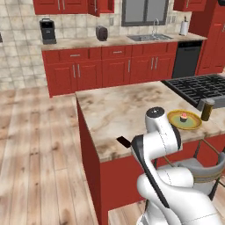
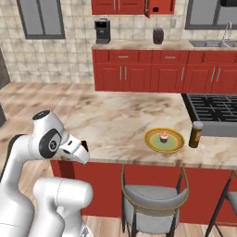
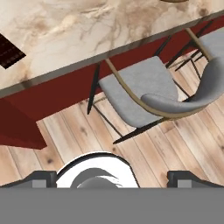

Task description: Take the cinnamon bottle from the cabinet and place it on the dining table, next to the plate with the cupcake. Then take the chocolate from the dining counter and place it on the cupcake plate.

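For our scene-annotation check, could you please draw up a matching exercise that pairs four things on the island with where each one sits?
Column one:
1. cupcake
2. cinnamon bottle
3. chocolate
4. plate

Column two:
A. at the island's near edge, close to the arm, apart from the other things
B. on the marble top, between the chocolate and the bottle
C. in the middle of the plate
D. upright beside the plate, on the cooktop side

Right pairs: 1-C, 2-D, 3-A, 4-B
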Robot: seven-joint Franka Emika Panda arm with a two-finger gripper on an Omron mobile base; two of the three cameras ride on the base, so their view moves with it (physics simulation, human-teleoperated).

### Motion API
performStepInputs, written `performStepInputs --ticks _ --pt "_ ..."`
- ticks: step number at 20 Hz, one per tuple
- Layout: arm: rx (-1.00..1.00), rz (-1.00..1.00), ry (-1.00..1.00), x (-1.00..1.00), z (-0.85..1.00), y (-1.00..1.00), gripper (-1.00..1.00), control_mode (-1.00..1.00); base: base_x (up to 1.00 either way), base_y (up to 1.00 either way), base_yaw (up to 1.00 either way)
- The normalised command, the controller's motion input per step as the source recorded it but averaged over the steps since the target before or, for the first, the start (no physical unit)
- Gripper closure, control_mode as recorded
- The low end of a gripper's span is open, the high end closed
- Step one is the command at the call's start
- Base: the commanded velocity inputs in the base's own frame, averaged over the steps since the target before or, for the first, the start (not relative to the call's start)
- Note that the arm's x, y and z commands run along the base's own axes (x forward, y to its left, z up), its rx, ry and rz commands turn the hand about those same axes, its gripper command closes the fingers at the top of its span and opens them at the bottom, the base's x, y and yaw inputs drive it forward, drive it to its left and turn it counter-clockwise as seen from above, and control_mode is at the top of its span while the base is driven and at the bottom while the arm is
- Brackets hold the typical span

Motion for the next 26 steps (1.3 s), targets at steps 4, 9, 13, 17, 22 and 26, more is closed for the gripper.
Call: performStepInputs --ticks 4,9,13,17,22,26 --pt "0.00 0.00 0.00 0.00 0.00 0.00 -1.00 1.00 0.52 0.34 0.02" --pt "0.00 0.00 0.00 0.00 0.00 0.00 -1.00 1.00 0.19 0.03 0.03" --pt "0.00 0.00 0.00 0.00 0.00 0.00 -1.00 1.00 0.00 0.00 0.00" --pt "0.00 0.00 0.00 0.00 0.00 0.00 -1.00 1.00 0.00 0.00 0.00" --pt "0.00 0.00 0.00 0.00 0.00 0.00 -1.00 1.00 0.00 0.00 0.00" --pt "0.00 0.00 0.00 0.00 0.00 0.00 -1.00 1.00 0.00 0.00 0.01"
